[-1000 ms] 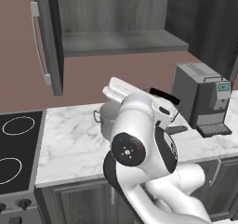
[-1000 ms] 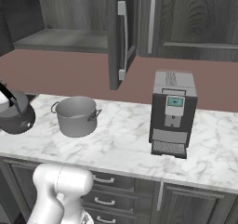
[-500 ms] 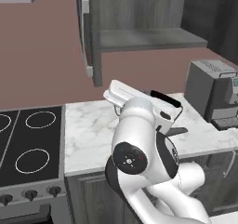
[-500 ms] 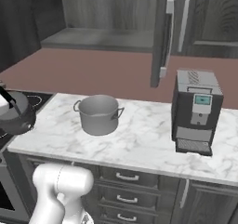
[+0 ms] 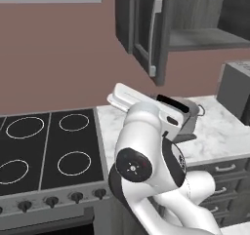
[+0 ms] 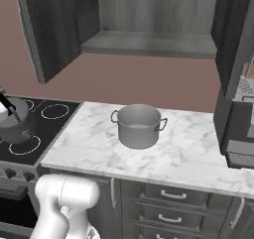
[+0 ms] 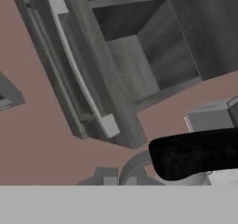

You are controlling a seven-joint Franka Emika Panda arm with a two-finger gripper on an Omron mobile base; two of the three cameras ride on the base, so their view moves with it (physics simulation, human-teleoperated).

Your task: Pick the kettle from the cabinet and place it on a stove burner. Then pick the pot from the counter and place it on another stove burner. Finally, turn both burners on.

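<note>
I see the claw clenched on the kettle (image 6: pixel 12 126) at left frame edge, its black handle slanting up-left.

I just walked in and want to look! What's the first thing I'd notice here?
Probably the big white robot arm, bent low in front of the marble counter. Next, the shiny steel pot standing on that counter, with the black cooktop and its white burner rings to its left and the open cabinet above.
</note>
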